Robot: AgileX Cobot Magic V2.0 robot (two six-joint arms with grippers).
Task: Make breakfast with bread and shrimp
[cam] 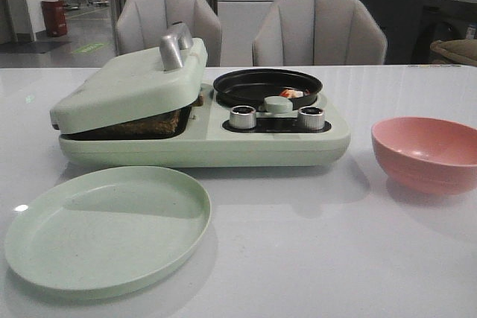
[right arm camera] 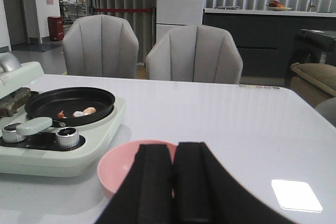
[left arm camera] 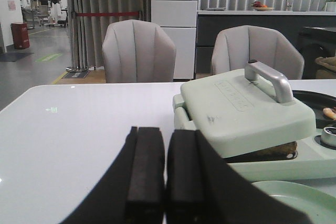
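From the front the bread (cam: 145,124) sat clamped under the press lid (cam: 130,83) with shrimp (cam: 291,94) in the black pan (cam: 264,83), while the left end effector (left arm camera: 165,169) hung closed and empty nearest the bread, and the right end effector (right arm camera: 173,179), closed and empty too, faced the shrimp beyond the pink bowl (right arm camera: 118,163).

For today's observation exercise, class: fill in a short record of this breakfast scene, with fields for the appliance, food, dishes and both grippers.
appliance: green breakfast maker, lid resting partly shut, silver handle on top
bread: toasted slice visible in the gap under the lid
shrimp: a few pieces in the black pan
plate: green plate, holding nothing, in front of the appliance
bowl: pink bowl, to the right of the appliance
left gripper: shut, holding nothing
right gripper: shut, holding nothing
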